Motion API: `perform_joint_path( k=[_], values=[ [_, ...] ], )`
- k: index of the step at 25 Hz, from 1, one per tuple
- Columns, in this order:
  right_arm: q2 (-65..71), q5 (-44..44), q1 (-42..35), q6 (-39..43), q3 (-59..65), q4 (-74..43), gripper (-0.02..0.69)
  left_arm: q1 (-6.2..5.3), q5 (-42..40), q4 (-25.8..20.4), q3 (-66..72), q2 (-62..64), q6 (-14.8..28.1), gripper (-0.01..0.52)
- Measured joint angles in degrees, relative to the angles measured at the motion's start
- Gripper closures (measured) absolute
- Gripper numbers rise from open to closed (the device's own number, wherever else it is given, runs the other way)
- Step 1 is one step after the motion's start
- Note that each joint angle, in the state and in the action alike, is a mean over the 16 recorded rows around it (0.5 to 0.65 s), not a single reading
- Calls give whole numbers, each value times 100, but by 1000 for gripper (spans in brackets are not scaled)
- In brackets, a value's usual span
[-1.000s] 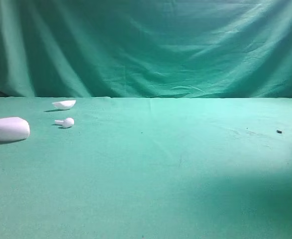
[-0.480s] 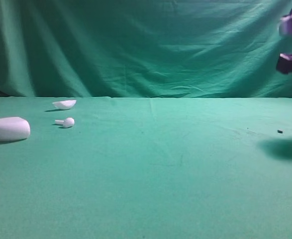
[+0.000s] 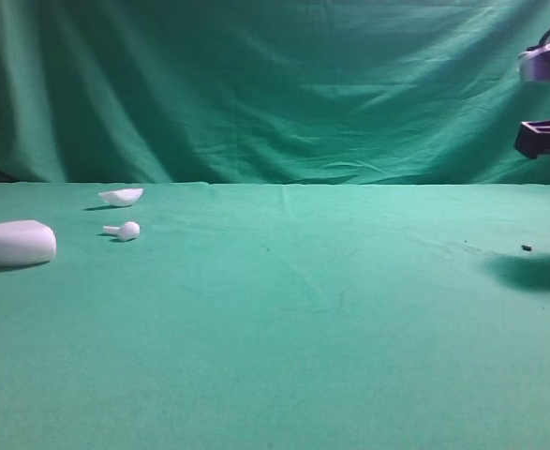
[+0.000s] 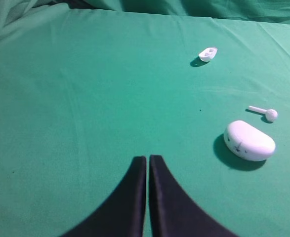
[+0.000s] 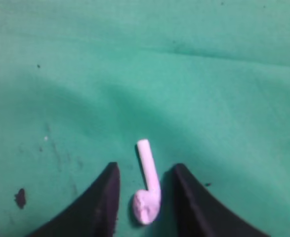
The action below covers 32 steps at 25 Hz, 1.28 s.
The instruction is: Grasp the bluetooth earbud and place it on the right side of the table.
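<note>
The bluetooth earbud [image 5: 147, 190], a tiny white plastic thing with a lumpy head and a stubby stem, sits right in the gap between the two black fingers of the right gripper [image 5: 143, 197] in the right wrist view. The fingers are spread apart with green showing on both sides of it, so it looks loose rather than pinched; its head is down by the bottom edge and its stem points away from the camera. It's over the green felt-like table [image 3: 303, 309], whether actually resting on the cloth I can't quite tell. A small dark speck [image 5: 20, 197] sits on the cloth off to the left of the fingers.

In the high view the right arm hangs at the far right edge above its own shadow, and the earbud itself is out of frame there.

Way over on the left side there's a rounded white plastic case [image 3: 14, 243], a second white earbud with a smooth ball head [image 3: 124, 230] just beside it, and a shallow white bowl-shaped shell [image 3: 121, 196] a bit further back. The left gripper [image 4: 148, 163] hovers over bare cloth with its black fingers pressed together, holding nothing. Nothing lies around the earbud besides that speck.
</note>
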Motion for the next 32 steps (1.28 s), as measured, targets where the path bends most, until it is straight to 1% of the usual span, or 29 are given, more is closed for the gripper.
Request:
perform_joint_path(
  k=[5,8,10,12,21,23,26,32],
  values=[
    [-304,242,0,-7,-82,64,287,0,0,0,0,0,0,514],
    [-686,500,0,-20,-171,165,272,0,0,0,0,0,0,514],
    [-1039,715,0,-32,-235,258,297,0,0,0,0,0,0,514],
    [-1462,966,0,-45,-299,356,341,0,0,0,0,0,0,514],
    [-3967,2197,0,-99,-401,764,579,0,0,0,0,0,0,514],
    [-4589,2416,0,-113,-333,829,622,0,0,0,0,0,0,514],
    [-5507,2690,0,-136,-191,888,658,0,0,0,0,0,0,514],
    [-7164,2964,0,-191,182,969,665,0,0,0,0,0,0,514]
  ],
)
